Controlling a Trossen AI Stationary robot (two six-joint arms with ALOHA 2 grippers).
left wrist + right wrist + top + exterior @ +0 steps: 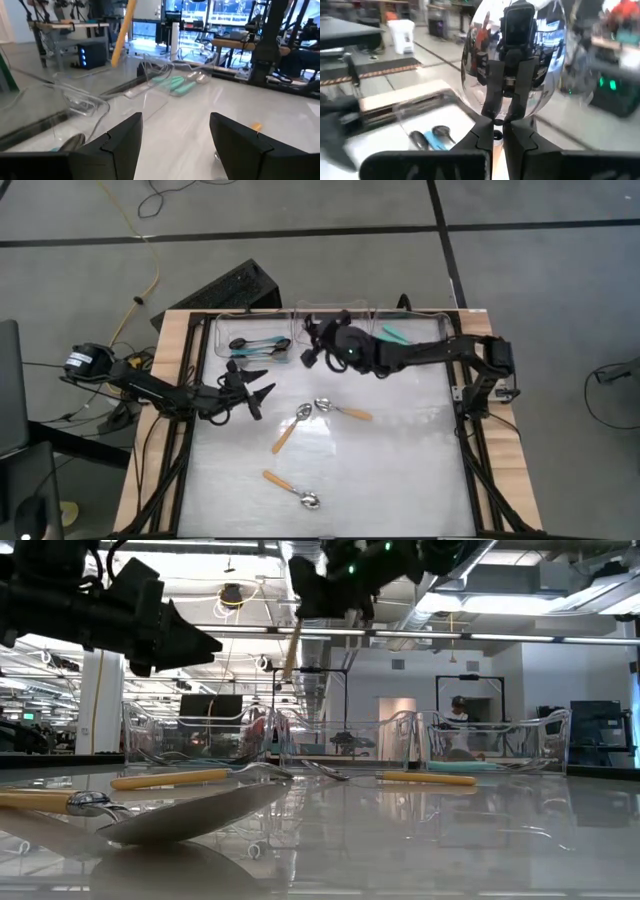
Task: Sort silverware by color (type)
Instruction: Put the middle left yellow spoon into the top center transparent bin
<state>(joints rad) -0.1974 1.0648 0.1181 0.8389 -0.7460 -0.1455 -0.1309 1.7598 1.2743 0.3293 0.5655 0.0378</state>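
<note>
The right wrist view shows the right claw [499, 131] pinching a spoon [515, 55].

A white table [400, 480] with a wooden rim lies under the right claw [318, 348]. Three clear bins [218, 340] line its far edge, the middle one directly below that claw. Beyond them, on the grey floor, lie a black slab [225, 288] and a yellow cable [152, 275].
</note>
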